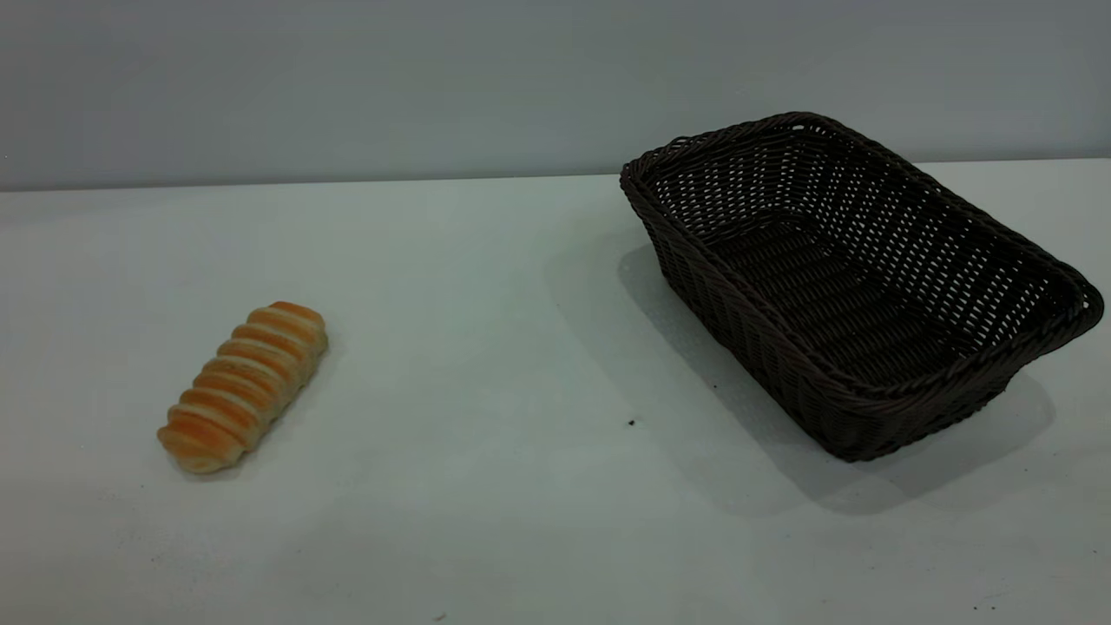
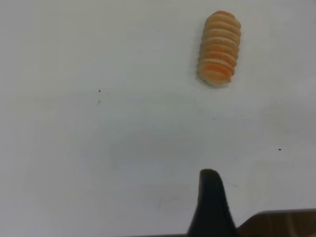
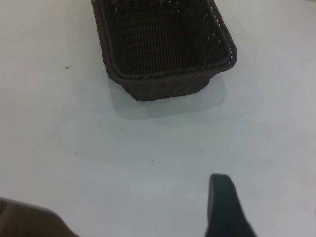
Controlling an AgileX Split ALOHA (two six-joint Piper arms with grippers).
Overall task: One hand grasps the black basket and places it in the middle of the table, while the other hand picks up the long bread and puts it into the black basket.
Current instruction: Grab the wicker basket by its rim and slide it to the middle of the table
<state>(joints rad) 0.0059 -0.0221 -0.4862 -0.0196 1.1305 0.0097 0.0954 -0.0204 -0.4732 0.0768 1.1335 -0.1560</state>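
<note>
The long bread (image 1: 243, 386) lies on the white table (image 1: 486, 365) at the left, golden-orange with pale ridges. It also shows in the left wrist view (image 2: 219, 48), well ahead of my left gripper (image 2: 211, 200), apart from it. The black basket (image 1: 855, 278) stands empty at the right of the table, near the back edge. In the right wrist view the basket (image 3: 163, 49) lies ahead of my right gripper (image 3: 222, 205), with bare table between them. Only a black part of each gripper shows. Neither arm shows in the exterior view.
A grey wall (image 1: 347, 87) runs behind the table's back edge. A few tiny dark specks (image 1: 631, 423) dot the tabletop between bread and basket. Bare white table lies between the two objects.
</note>
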